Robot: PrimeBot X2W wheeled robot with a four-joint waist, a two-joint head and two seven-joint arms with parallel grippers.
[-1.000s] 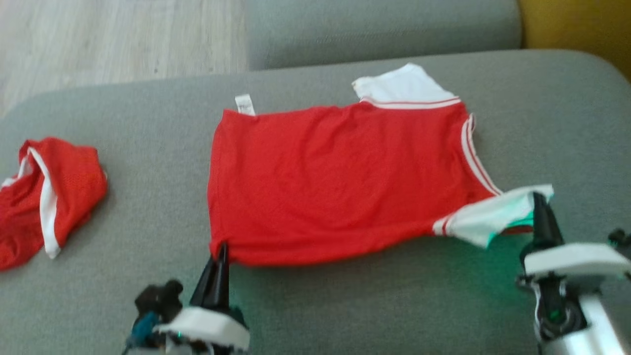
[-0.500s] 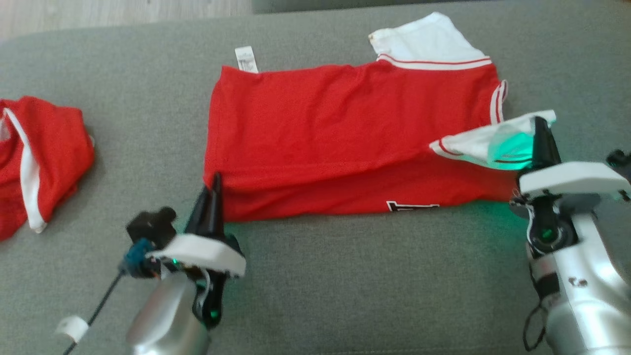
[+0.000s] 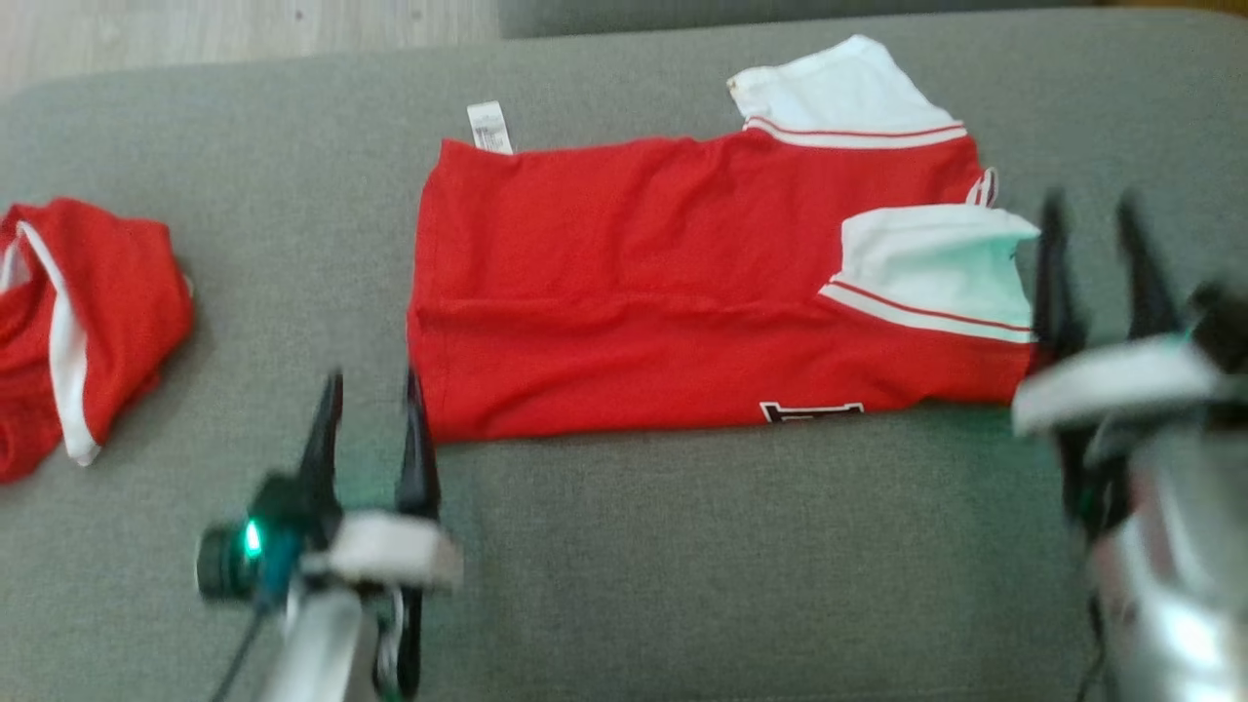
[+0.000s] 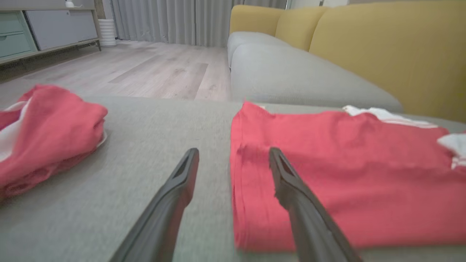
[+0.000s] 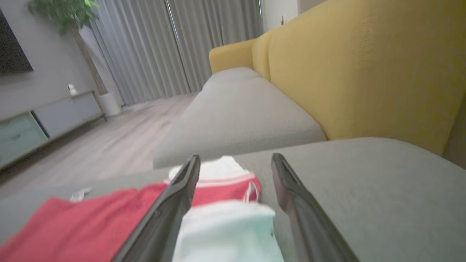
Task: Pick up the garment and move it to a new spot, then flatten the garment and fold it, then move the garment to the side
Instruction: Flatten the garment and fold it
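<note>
The garment (image 3: 682,283) is a red shirt with white sleeves, lying on the grey cushion (image 3: 682,565) with its near edge folded over onto itself. One white sleeve (image 3: 936,268) rests on top at the right. My left gripper (image 3: 370,390) is open just off the shirt's near-left corner, nothing between its fingers. In the left wrist view the garment (image 4: 346,174) lies under the right finger (image 4: 291,182). My right gripper (image 3: 1092,214) is open beside the shirt's right end. From the right wrist, the white sleeve (image 5: 229,229) lies below the open fingers.
A second red and white piece of clothing (image 3: 78,312) lies crumpled at the cushion's left end. A yellow sofa back (image 5: 364,65) rises at the right, and another grey cushion (image 5: 240,112) lies beyond. Wooden floor (image 4: 145,69) is past the cushion's far edge.
Both grippers have opened and let go of the shirt. Its near edge and white sleeve now lie folded over on the body. Both arms have drawn back slightly.
</note>
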